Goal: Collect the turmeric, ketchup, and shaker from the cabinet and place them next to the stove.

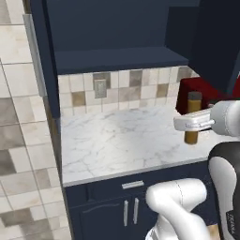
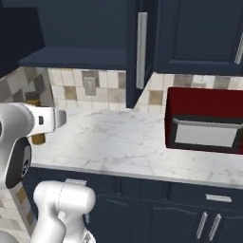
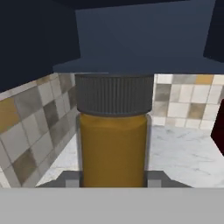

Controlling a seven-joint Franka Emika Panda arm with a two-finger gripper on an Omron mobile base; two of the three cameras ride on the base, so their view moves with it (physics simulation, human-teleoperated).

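The turmeric [image 3: 113, 144], an amber jar with a dark ribbed cap, stands upright between my gripper's [image 3: 113, 181] fingertips, which are shut on its middle. From the left base the jar [image 1: 191, 137] hangs low over the marble counter [image 1: 117, 136] with the gripper [image 1: 191, 123] across its middle; whether its base touches the counter I cannot tell. From the right base the jar [image 2: 37, 138] shows behind the hand. The navy cabinet's shelf [image 1: 117, 58] is above, its door [image 1: 211, 42] swung open. The ketchup, the shaker and the stove are out of view.
A red appliance [image 2: 204, 118] with a grey front sits on the counter to the right. Tiled backsplash with an outlet [image 1: 100, 88] runs behind. A closed cabinet door with a silver bar handle [image 2: 141, 50] hangs overhead. Navy base cabinets [image 2: 190, 213] stand below.
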